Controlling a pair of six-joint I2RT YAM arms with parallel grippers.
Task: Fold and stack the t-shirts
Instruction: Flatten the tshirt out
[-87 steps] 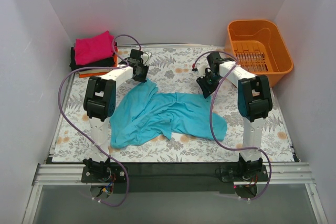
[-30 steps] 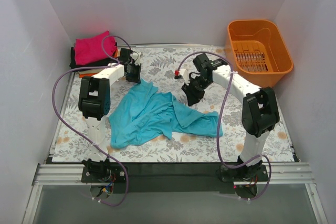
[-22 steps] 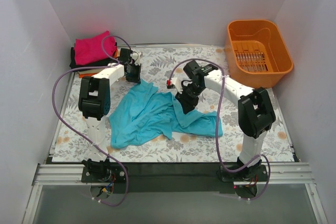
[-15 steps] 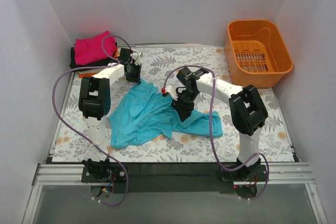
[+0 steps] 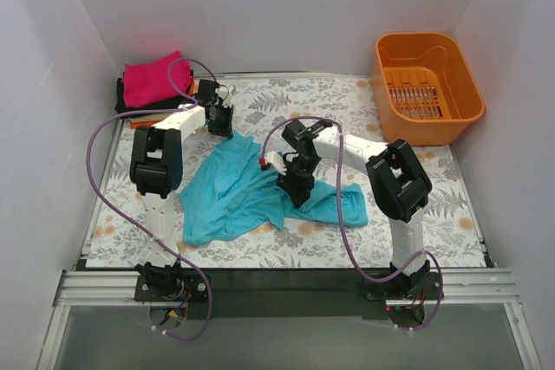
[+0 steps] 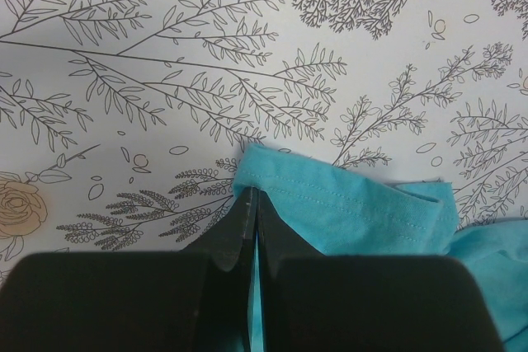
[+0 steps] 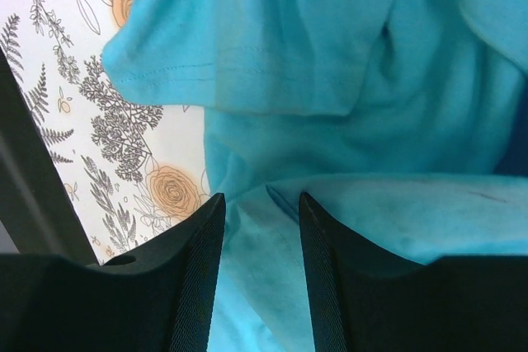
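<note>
The teal t-shirt (image 5: 247, 192) lies rumpled mid-table on the floral cloth (image 5: 303, 106), soft and limp, so expect it to sag and drag (take it by a stitched hem, not loose folds). Your left gripper (image 6: 250, 204) is pinched tight on its far hem. Your right gripper (image 7: 260, 204) hovers parted over the bunched middle, holding nothing.

No words, labels or numbers can be read in any view. The counter (image 5: 286, 110) carries only a leaf-and-flower print.
</note>
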